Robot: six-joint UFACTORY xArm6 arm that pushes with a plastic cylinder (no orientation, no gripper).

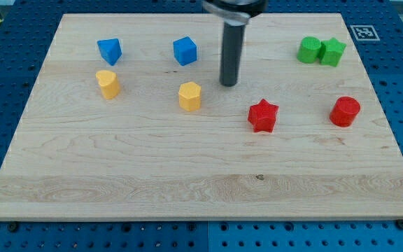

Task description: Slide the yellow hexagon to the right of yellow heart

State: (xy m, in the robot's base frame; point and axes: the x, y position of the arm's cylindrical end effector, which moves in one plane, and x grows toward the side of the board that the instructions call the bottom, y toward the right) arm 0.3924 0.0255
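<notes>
Wooden board (pixel 187 182) lying on a blue pegboard, rod standing just right of the yellow hexagon.

Nearest, the yellow hexagon (pixel 190 96) is sitting mid-board, already right of the yellow heart (pixel 108 83) but well apart from it. Farther back, my tip (pixel 229 85) is resting just up and right of the hexagon, carrying nothing, so a leftward push looks needed.

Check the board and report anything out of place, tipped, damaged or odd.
Nothing stands out. All eight blocks sit flat on the wooden board, none toppled or broken. The two green blocks touch each other. My tip rests just right of the yellow hexagon, apart from it.
</notes>
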